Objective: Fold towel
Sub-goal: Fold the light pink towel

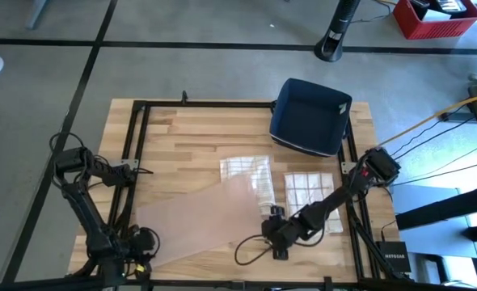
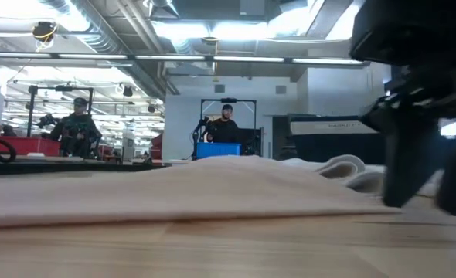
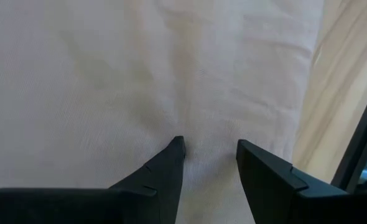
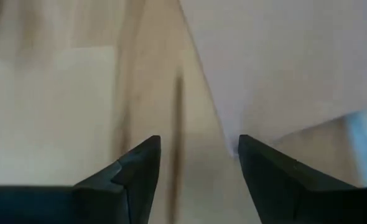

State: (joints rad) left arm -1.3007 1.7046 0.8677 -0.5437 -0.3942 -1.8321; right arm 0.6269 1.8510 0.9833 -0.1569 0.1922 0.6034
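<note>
We're looking at a thin, pale, softly creased towel (image 1: 202,218) spread flat on the butcher-block wood surface (image 1: 190,133), a navy fabric bin (image 1: 310,115) beyond it. Our left fingers (image 3: 171,163) stand parted, tips pressed onto the cloth near its edge. Our right fingers (image 4: 143,163) gape over bare wood, holding nothing, the towel's edge just ahead.

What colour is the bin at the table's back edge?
Dark blue bin, seen best in the high view.
</note>
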